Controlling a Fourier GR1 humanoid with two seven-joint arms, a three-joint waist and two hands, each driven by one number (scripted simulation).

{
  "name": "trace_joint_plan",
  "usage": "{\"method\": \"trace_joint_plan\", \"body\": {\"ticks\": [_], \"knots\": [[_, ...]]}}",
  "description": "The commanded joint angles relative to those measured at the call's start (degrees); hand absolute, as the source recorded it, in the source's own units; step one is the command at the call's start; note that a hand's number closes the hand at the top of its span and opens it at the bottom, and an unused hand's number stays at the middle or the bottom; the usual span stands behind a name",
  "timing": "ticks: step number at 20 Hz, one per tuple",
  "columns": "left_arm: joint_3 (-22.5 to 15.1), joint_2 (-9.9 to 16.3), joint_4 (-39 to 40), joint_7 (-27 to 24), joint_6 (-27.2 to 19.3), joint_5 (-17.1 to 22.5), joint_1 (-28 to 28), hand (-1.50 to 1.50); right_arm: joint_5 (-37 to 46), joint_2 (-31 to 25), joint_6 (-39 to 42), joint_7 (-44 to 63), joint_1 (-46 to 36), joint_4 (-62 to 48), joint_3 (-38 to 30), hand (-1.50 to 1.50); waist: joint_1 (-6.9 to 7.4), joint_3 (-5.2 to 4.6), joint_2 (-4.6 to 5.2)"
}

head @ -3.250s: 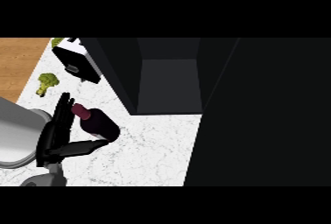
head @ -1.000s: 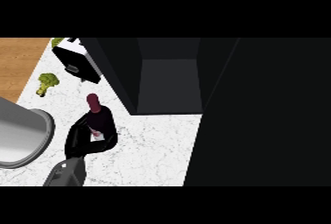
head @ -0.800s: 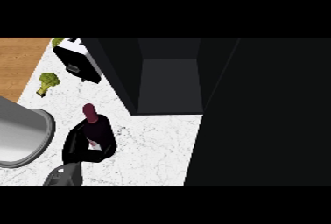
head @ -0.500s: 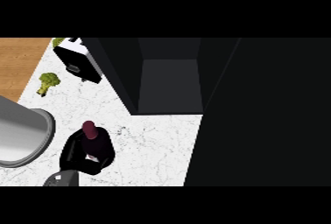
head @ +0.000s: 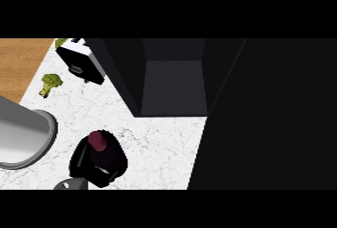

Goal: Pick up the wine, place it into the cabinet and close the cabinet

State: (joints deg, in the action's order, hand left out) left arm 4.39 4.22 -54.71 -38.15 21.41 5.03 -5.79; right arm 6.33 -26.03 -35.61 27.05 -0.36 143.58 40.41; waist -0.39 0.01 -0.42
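Head view, looking steeply down on the counter. At the seven o'clock edge a grey forearm (head: 71, 184) entered the frame, and just beyond it a black hand (head: 80, 160) was wrapped about the dark body of the wine (head: 99, 153), so that hand and bottle merged into one dark mass; which hand this was could not be told, nor how far its fingers were curled. The bottle was seen almost end-on, its maroon cap (head: 98, 140) facing the viewer and tipped slightly toward twelve o'clock, which suggested a near-upright long axis, presumably so that the bottle could be carried and set down standing. It lay over the white marble counter (head: 158, 147); whether it rested there or was lifted could not be told. At nine o'clock from the bottle stood a large grey cylinder (head: 23, 140). Farther off, at one o'clock, the open cabinet (head: 174, 84) showed its dark interior, its door (head: 270, 116) apparently swung out along the three o'clock side. Farthest, toward eleven o'clock, lay a broccoli floret (head: 49, 83) and a black-and-white appliance (head: 80, 61). The second hand was not visible.
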Motion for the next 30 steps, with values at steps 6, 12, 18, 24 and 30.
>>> {"method": "trace_joint_plan", "body": {"ticks": [6, 12, 18, 24, 30], "knots": [[-5.83, -4.14, -17.43, 9.73, -2.36, 1.6, 5.27, 1.5, 3.64, -3.54, -0.24, 2.21, 4.59, 12.86, -0.05, -1.5, -0.1, 0.0, -0.09], [-14.62, -4.2, -25.37, 17.35, -13.0, 6.52, 3.87, 1.5, 2.38, -3.57, -0.38, -1.45, 5.32, 9.95, 0.08, -1.5, -0.53, -0.01, 0.08], [-19.32, -4.22, -28.22, 18.0, -22.18, 3.61, 3.84, 1.5, 3.84, -4.5, -1.17, 0.34, 5.8, 12.23, 1.82, -1.5, -0.67, -0.07, 0.0], [-21.9, -4.22, -28.98, 20.79, -30.4, 2.88, -0.31, 1.5, -0.09, -7.35, 0.13, -4.06, 8.24, 11.77, -2.05, -1.5, -0.7, 0.02, 0.21], [-17.39, -3.42, -23.73, 19.71, -27.95, 0.55, -3.99, 1.5, 1.49, -6.61, -0.65, -2.58, 8.59, 11.87, -0.18, -1.5, -0.49, -0.02, 0.24]]}}
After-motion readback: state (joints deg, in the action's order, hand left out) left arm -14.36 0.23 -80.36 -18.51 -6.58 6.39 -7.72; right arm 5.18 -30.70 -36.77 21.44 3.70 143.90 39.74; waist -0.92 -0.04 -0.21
